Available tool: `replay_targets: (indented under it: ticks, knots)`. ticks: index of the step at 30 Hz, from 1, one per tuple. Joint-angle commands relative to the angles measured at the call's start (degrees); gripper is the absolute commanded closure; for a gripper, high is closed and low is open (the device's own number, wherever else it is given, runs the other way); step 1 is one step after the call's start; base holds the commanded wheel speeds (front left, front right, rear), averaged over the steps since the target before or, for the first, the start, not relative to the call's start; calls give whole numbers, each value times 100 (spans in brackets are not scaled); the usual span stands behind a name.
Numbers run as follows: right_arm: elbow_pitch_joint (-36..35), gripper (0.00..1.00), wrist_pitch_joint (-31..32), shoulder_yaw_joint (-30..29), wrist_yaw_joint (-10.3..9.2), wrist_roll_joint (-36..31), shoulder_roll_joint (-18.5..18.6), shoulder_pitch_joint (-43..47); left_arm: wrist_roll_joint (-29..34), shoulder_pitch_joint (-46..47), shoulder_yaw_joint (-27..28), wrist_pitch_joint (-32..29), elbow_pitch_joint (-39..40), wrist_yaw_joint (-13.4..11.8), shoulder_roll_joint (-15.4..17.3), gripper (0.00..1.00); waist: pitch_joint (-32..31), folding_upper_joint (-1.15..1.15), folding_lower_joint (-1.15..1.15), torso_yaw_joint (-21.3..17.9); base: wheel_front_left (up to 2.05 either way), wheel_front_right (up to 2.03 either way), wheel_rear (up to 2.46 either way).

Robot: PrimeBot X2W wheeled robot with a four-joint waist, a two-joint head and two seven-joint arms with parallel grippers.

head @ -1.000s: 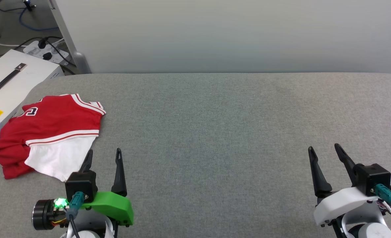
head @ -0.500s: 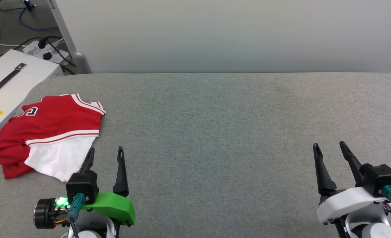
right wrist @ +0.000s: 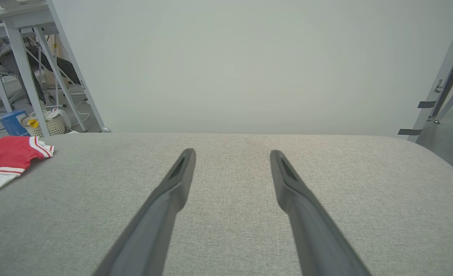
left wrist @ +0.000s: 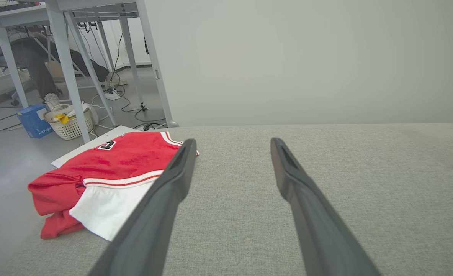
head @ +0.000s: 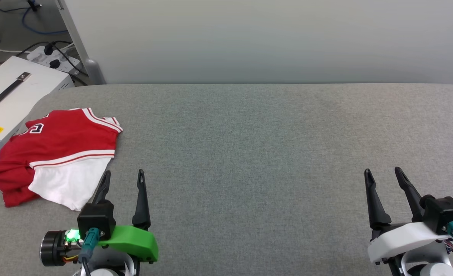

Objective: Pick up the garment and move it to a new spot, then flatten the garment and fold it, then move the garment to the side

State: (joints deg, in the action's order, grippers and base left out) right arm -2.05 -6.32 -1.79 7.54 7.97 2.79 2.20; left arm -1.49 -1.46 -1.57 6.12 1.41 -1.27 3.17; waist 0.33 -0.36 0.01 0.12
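Both of my end effectors are spread and empty. My left end effector [head: 123, 173] sits just beside the near right corner of the shirt [head: 58, 142]. My right end effector [head: 382, 170] is well apart from it, over the bare grey worktop [head: 249, 153].

The shirt lies at the far left of the worktop, loosely doubled over. A white sleeve [head: 67, 182] is on top at the near side, and the red body is bunched at the left, where it reaches the rim next to a white box [head: 8, 92]. It looks rumpled rather than neatly folded, so I judge the step in hand to be the first pick-up.

I would use the left end effector, as it is the near one. I would aim for the red body, not the loose sleeve, because thin fabric held by a sleeve alone is likely to trail and twist. I would come down with the fingers astride a raised ridge of cloth, press lightly, then close so that I catch several layers. I would lift straight up until the lowest fold clears, so nothing drags on the rim or snags the box. Then I would carry it toward the middle, where both arms can reach to flatten it.
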Motion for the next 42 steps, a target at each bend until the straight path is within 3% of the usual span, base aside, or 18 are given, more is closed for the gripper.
replay_targets:
  ticks: [1, 32, 42]
  knots:
    - [-14, 0, -61, -4, -2, 45, 5, 51, -3, -95, -16, 70, 6, -46, -13, 0, 3, 16, 0, -1, 0, 0, 0]
    - [80, 0, -424, -37, -4, 141, 7, 224, -115, -171, -159, 438, -108, -73, -21, 0, 49, 25, 0, 44, 0, 0, 0]
    - [56, 0, -541, 8, -4, 218, 8, 280, -135, -174, -176, 557, -133, -90, -23, 0, 65, 28, 0, 232, 0, 0, 0]
